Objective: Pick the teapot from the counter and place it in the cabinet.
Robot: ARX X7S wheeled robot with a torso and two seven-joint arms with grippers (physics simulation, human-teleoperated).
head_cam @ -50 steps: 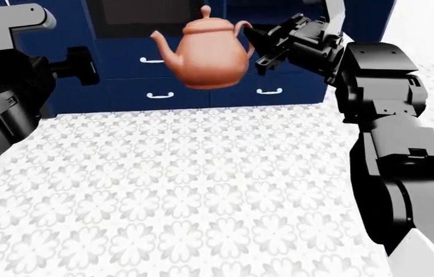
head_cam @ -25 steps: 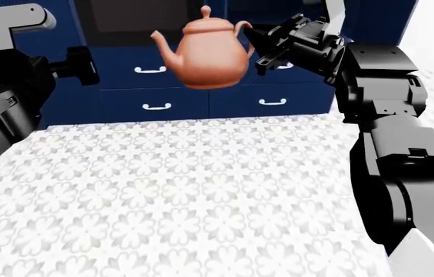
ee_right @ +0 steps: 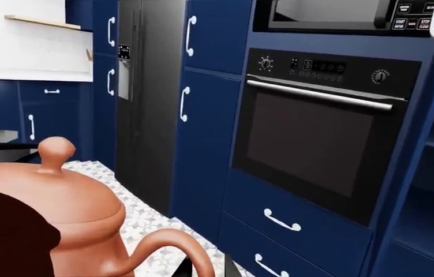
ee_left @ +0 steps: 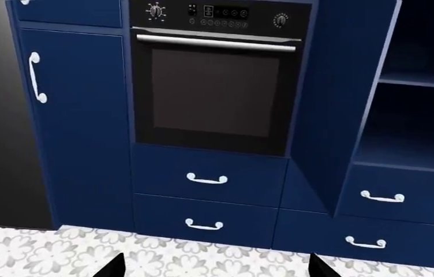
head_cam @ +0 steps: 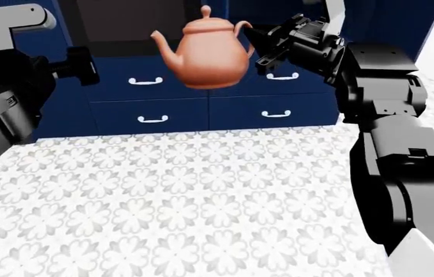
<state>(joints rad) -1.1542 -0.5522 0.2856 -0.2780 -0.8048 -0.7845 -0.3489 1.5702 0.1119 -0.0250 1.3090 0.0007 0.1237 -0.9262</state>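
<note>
I see a terracotta-brown teapot point(head_cam: 205, 55), plain. My arms are black with a light grey panel. Drawers point(head_cam: 149, 118) and cabinet point(ee_left: 421, 124) are navy; handles point(ee_left: 206, 179) white. Oven point(ee_left: 215, 95) is black with a silver bar. Floor point(head_cam: 194, 202) is white with grey floral tiles.

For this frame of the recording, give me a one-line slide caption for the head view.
Right gripper holds the terracotta teapot by its handle above the floral floor, facing navy drawers.

A built-in black oven point(ee_left: 215, 86) sits among navy drawers point(ee_left: 208, 179) with white handles, above white floral floor tiles point(head_cam: 186, 202); a dark fridge point(ee_right: 146, 86) stands alongside.
</note>
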